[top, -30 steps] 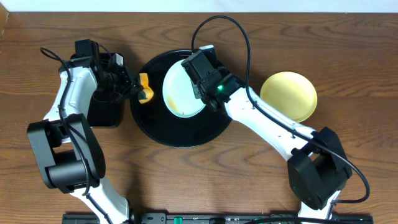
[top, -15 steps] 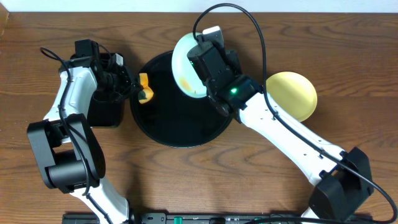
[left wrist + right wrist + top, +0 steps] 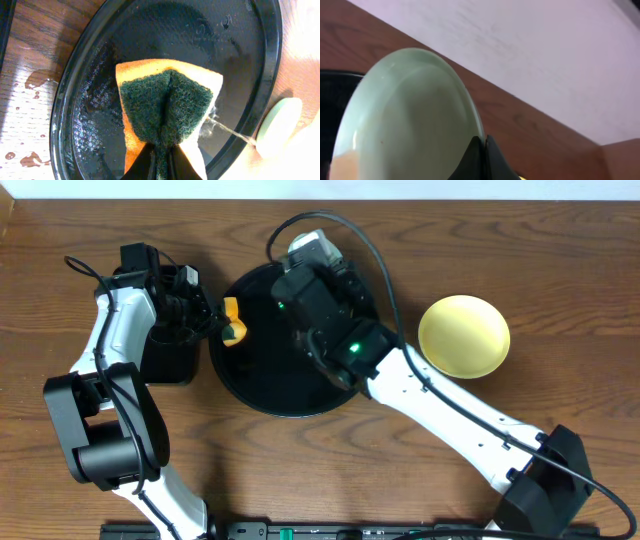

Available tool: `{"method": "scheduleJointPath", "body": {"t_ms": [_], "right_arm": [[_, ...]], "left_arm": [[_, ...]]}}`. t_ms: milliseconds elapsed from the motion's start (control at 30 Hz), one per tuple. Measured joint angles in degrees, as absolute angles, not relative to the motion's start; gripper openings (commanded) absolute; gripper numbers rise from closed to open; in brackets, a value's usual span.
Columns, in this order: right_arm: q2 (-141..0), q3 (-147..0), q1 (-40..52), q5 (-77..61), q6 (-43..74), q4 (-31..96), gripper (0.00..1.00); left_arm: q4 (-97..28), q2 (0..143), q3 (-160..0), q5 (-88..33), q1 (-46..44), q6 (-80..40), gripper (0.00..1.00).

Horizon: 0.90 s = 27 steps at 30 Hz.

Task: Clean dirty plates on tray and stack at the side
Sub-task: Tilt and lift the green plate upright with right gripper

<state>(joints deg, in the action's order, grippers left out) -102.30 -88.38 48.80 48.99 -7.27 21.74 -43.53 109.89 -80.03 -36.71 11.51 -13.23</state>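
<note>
Right hand (image 3: 481, 150): pinching shut on the rim of the green plate (image 3: 410, 115), holding it tipped on edge at the far rim of the tray (image 3: 250, 385). Risking a slip: small bite, thin and possibly wet rim.

Left hand (image 3: 160, 162): clamping the sponge (image 3: 167, 105) over the tray's left edge. Pressing hard while scrubbing, likely levering the plate out and dropping it onto the tray or worktop (image 3: 300, 470).
</note>
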Motion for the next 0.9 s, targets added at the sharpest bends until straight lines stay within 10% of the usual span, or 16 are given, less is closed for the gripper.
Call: {"method": "scheduleJointPath", "body": {"t_ms": [900], "right_arm": [[-102.3, -88.38, 50.92, 51.22, -15.57, 22.04, 0.01]], "left_arm": [[-43.53, 109.89, -80.03, -36.71, 11.51, -13.23, 0.08]]}}
